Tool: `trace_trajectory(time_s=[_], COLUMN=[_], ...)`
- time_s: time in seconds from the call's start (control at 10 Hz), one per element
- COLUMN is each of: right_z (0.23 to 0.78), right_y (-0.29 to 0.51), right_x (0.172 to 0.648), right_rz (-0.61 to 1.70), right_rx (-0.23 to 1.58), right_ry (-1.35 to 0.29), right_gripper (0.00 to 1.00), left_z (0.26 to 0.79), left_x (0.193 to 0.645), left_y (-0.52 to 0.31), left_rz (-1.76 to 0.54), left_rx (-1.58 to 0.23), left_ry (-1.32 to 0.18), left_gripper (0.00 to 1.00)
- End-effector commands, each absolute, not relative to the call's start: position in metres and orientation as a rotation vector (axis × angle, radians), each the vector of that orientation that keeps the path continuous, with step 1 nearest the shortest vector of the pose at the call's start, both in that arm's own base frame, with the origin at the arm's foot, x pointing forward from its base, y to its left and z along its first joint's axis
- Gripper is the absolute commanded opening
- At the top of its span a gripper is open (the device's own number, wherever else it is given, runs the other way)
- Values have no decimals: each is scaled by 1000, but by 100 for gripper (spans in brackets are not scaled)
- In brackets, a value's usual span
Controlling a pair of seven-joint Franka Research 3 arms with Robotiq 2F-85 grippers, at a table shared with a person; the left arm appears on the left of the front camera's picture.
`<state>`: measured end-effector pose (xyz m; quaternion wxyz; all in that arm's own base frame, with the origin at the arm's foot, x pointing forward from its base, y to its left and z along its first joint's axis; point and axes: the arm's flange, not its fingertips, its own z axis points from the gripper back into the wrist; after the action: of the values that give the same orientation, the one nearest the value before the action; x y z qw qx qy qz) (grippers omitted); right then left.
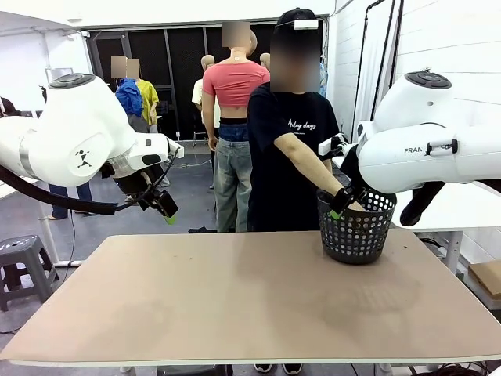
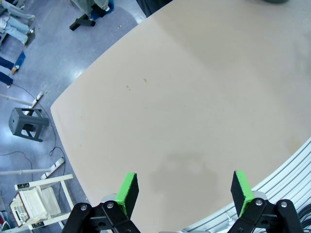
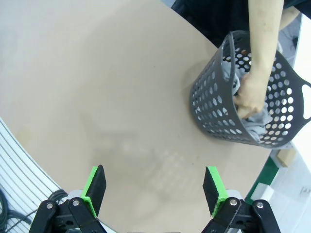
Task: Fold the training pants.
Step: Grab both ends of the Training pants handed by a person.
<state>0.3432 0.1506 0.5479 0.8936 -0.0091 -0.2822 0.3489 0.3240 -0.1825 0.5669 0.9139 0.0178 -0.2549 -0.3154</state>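
Both end effectors stand with jaws wide and hold nothing. Left end effector (image 1: 168, 213) hangs in the air near the far left corner of the bench (image 1: 235, 305), its green pads pointing down toward the bare surface. Right end effector (image 3: 154, 187) is held above the bench toward its right side, touching nothing, its wrist camera looking down on the basket (image 3: 214, 97). This black mesh basket stands upright by the bench's far edge, toward the far right corner. Inside it lie the training pants (image 3: 256, 121), a bunched light grey heap. A person at the far edge reaches one hand (image 3: 250, 97) into the basket and grips the fabric.
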Motion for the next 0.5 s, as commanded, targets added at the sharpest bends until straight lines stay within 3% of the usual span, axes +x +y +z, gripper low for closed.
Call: trace_trajectory(time_s=[0.0,0.4], right_z=[547,547], right_y=[152,152], right_x=[345,345], right_rz=[726,726], right_rx=[-16,-16], right_ry=[-590,-590], right_gripper=[100,100], left_z=[567,567], left_x=[325,325], left_y=[-182,-182], left_rz=[-653,-653], left_rx=[35,35], left_ry=[-531,-531], left_gripper=[100,100])
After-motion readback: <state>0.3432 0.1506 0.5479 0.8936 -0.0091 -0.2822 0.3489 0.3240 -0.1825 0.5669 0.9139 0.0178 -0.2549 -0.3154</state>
